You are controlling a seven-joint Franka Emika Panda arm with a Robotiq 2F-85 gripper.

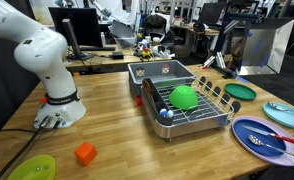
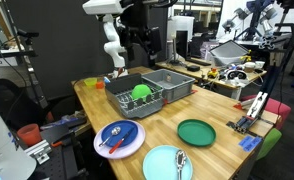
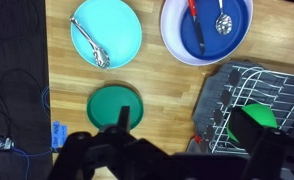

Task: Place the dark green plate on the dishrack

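Note:
The dark green plate (image 3: pixel 117 105) lies flat and empty on the wooden table; it shows in both exterior views (image 1: pixel 240 91) (image 2: pixel 196 132). The dishrack (image 1: pixel 209 112) (image 2: pixel 120 100) (image 3: pixel 227 95) is a silver wire rack on a grey tray, with a bright green bowl (image 1: pixel 184 97) (image 3: pixel 259 118) inside. My gripper (image 2: pixel 139 38) hangs high above the table, apart from the plate and rack. In the wrist view its dark blurred fingers (image 3: pixel 192 160) stand apart and empty, with the plate just left of them and the rack to the right.
A grey tub (image 1: pixel 159 71) (image 2: pixel 173 82) stands against the rack. A light teal plate with a utensil (image 3: pixel 105 32) and a purple plate holding a blue plate with utensils (image 3: pixel 205 28) lie nearby. A lime plate (image 1: pixel 32 168) and a red block (image 1: pixel 85 153) sit near the robot base.

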